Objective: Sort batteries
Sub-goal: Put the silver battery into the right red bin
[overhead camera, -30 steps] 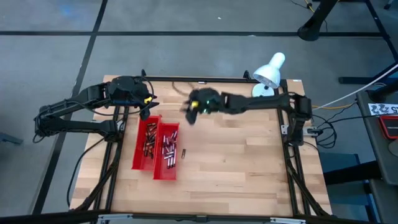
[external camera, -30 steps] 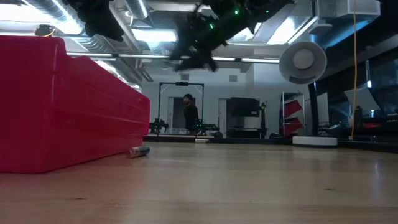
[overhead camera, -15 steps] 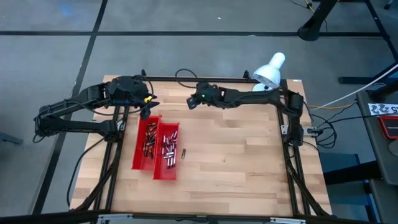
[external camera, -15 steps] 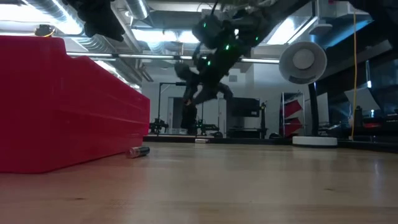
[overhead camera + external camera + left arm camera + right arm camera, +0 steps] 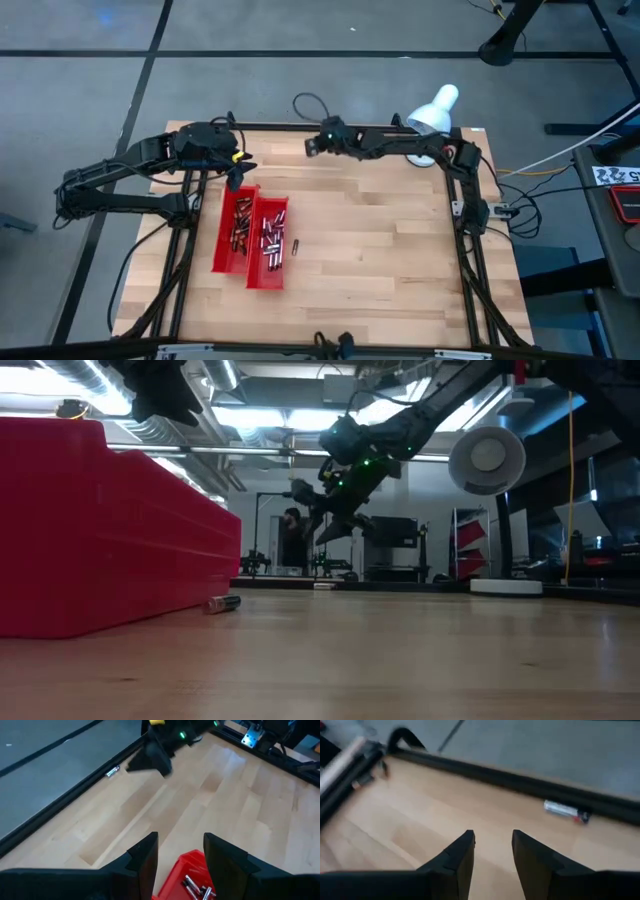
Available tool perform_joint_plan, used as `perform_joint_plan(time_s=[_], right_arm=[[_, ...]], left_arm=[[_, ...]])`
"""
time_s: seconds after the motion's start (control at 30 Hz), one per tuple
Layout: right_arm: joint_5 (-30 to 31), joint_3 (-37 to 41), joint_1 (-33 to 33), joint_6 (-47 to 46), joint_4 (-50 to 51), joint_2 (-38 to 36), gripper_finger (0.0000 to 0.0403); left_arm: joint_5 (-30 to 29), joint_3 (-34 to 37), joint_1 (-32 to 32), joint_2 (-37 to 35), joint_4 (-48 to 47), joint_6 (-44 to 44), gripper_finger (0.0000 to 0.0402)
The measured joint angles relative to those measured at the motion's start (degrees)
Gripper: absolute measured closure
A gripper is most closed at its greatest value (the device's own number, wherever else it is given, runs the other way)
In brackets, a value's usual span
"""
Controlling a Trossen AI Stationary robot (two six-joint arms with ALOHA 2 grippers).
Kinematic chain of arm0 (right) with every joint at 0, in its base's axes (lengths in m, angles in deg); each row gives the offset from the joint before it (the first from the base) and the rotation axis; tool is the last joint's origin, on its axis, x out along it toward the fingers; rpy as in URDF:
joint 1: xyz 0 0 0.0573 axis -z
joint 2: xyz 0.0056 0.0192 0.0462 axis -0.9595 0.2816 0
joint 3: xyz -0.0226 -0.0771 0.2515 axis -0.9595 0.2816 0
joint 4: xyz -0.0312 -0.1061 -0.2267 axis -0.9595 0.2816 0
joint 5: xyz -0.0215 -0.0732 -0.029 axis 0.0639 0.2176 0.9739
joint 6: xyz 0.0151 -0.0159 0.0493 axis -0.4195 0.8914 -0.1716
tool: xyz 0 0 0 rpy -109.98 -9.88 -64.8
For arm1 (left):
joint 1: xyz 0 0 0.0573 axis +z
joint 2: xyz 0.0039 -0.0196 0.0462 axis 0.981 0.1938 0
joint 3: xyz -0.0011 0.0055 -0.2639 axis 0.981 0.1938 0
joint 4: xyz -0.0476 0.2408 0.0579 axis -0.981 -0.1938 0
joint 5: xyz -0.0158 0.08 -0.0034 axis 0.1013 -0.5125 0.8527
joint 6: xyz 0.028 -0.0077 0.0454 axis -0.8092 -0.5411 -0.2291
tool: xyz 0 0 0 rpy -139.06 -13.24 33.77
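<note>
Batteries (image 5: pixel 268 236) in red trays (image 5: pixel 222 262) — wood table (image 5: pixel 390 250), grey floor (image 5: pixel 80 110)

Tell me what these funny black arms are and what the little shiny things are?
They are two robot arms at a wooden table. One picture looks down from above, one looks across the table top, and two come from cameras on the arms' wrists. The left end effector hangs over the two red trays. The right end effector is at the table's far edge. Both are open and hold nothing. The shiny things are batteries: many lie in the trays, one lies beside them, and another lies by the far edge. A white lamp stands in one corner.
</note>
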Motion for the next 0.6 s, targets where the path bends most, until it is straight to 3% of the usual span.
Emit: perform_joint_plan(time_s=[0.37, 0.43, 0.6], right_arm=[[-1.4, -0.1, 2.9, 0.2, -5.9, 0.0, 0.0269], [-4.3, -0.2, 4.0, -2.5, -5.6, 0.0, 0.0267], [-9.8, -0.1, 7.4, -8.5, -1.7, 0.0, 0.0219]], left_arm=[[0.3, 0.0, 0.0, 0.0, -0.2, 4.7, 0.0255], [0.3, 0.0, 0.0, 0.0, -0.2, 4.9, 0.0255], [0.3, 0.0, 0.0, 0.0, -0.2, 4.9, 0.0255]])
